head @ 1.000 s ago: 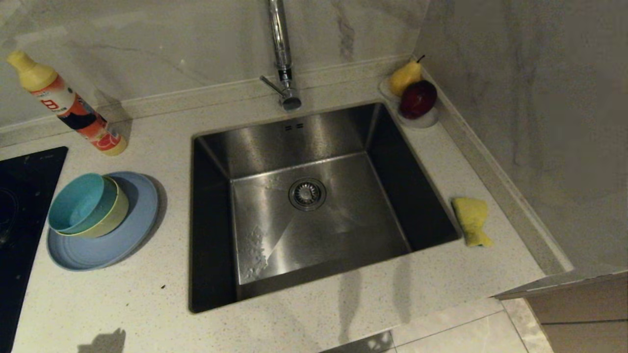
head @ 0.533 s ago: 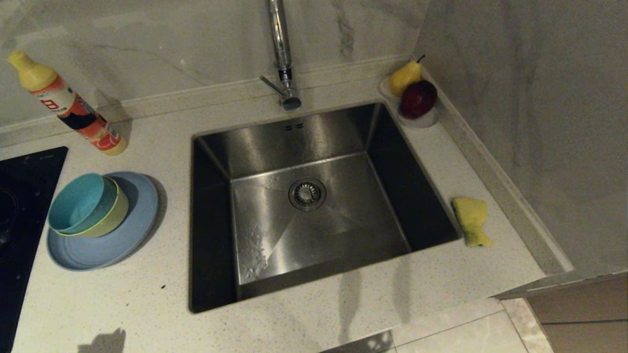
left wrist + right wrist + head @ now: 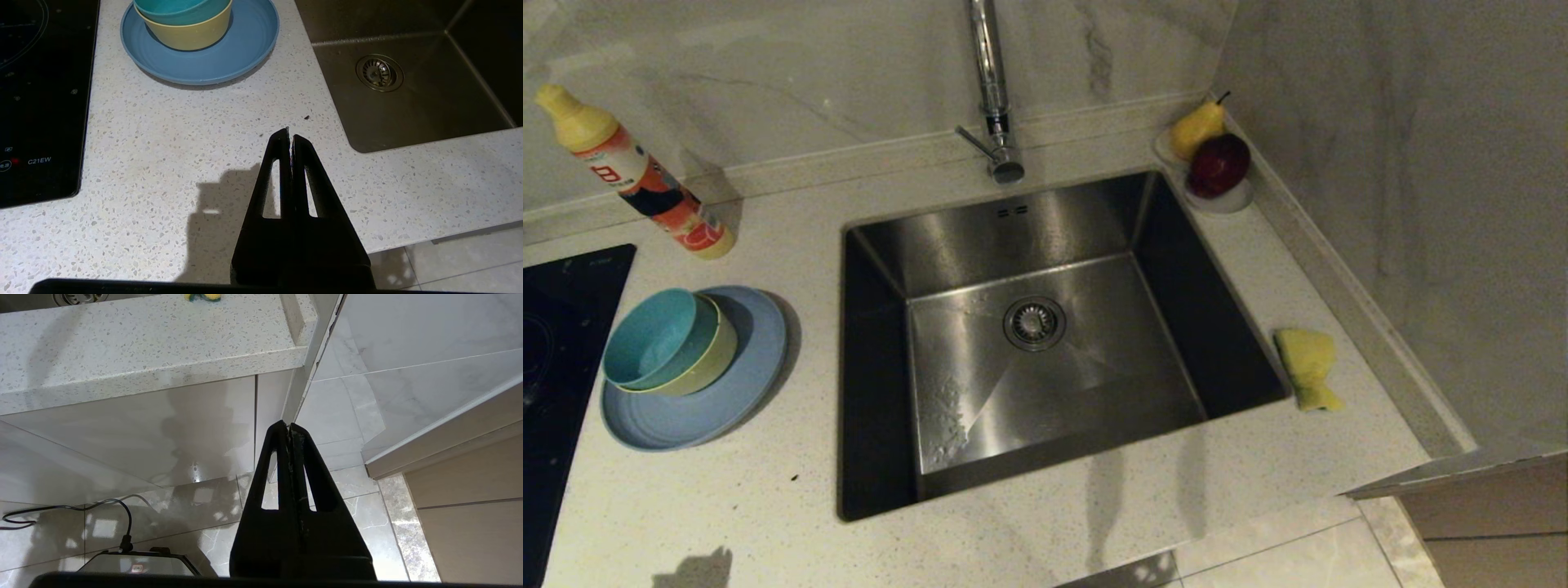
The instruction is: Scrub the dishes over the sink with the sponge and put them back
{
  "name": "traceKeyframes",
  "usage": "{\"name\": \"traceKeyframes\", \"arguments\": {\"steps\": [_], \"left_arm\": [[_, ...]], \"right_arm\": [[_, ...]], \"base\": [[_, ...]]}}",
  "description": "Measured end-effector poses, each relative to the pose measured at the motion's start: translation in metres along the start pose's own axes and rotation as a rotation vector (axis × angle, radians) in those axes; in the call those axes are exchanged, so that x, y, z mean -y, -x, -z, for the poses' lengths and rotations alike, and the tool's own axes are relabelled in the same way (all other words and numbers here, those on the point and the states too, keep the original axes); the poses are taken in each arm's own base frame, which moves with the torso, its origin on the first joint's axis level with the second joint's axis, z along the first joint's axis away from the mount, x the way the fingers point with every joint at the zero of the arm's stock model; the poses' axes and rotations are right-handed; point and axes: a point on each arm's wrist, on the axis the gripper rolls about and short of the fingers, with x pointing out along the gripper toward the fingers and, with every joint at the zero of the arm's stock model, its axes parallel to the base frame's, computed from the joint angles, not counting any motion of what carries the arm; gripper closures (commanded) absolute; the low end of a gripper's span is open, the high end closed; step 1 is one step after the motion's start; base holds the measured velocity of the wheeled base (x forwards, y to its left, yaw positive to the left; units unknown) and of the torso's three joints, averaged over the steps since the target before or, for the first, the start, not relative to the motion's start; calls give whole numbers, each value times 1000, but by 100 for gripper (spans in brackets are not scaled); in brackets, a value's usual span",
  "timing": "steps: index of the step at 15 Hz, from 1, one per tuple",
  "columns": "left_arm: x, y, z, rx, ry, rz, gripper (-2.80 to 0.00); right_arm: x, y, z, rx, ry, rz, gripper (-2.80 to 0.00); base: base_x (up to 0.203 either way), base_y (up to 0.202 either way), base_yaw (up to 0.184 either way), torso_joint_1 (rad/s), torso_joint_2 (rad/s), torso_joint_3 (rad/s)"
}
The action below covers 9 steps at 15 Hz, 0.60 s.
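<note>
Nothing has been washed yet. The teal bowl [image 3: 649, 336] sits inside the yellow bowl [image 3: 704, 359], and both sit on the blue plate [image 3: 698, 408]. That stack rests on the counter [image 3: 768, 506] to the left of the sink [image 3: 1029, 343], near the left arm, so I think that arm is meant to lift the dishes. The sponge [image 3: 1308, 366] lies on the counter just beside the sink's right edge, on the side of the right arm, so that arm can likely reach it best. The sink looks bare, with only the drain [image 3: 1034, 322] in the middle and the tap [image 3: 990, 90] behind it.

The left gripper [image 3: 290, 136] is clenched tight with nothing in it. It hangs over the counter, near the front edge. The right gripper [image 3: 288, 426] is clenched too and holds nothing. It hangs lower, in front of the cabinet [image 3: 135, 428], pointing at the floor. Only a small bit of the sponge shows from there, so how it lies is hard to tell.
</note>
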Motion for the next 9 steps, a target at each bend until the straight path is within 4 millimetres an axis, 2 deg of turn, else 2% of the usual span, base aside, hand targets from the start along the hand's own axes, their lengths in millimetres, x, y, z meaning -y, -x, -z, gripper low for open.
{"name": "traceKeyframes", "arguments": {"steps": [9], "left_arm": [[0,0,0,0,0,0,0]], "right_arm": [[0,0,0,7,-11,10,0]], "base": [[0,0,0,0,0,0]]}}
